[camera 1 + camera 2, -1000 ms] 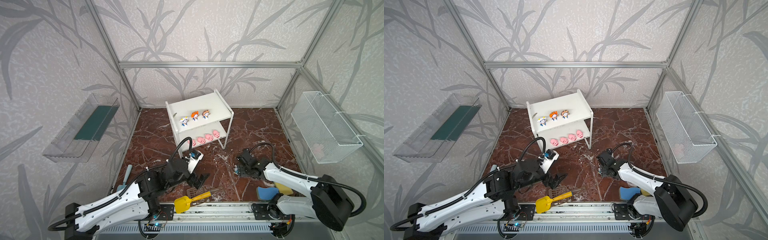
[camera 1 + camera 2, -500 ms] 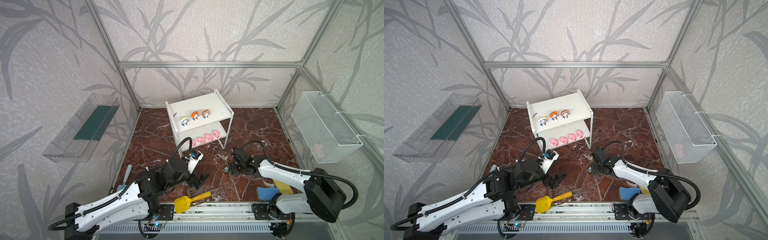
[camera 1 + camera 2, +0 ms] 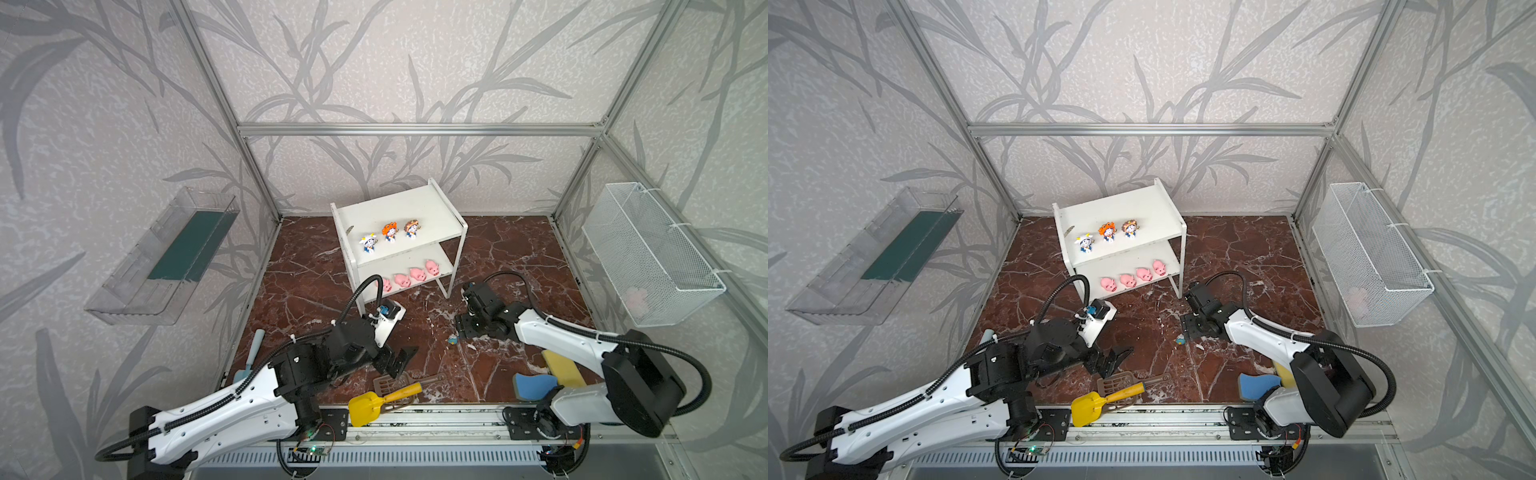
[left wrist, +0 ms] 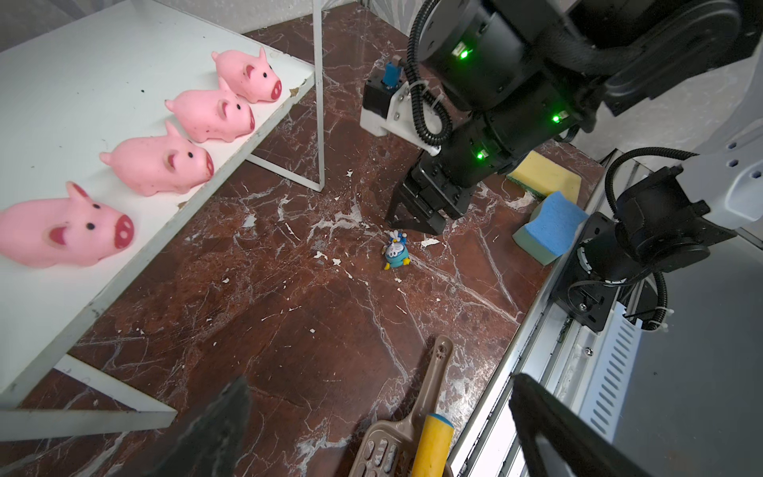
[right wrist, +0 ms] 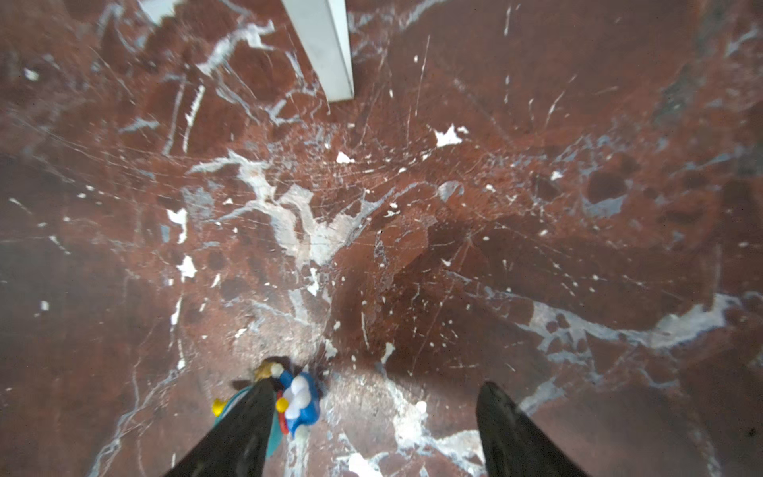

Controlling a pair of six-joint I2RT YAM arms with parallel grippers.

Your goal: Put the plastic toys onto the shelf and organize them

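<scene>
The right pincer [image 5: 376, 388] hangs half open and empty over the last teal figure [image 4: 396, 252], which sits on the desk in front of the shelf [image 3: 419, 205]. Next it must centre, close and lift.

Bright even light, right wrist view blurred
</scene>
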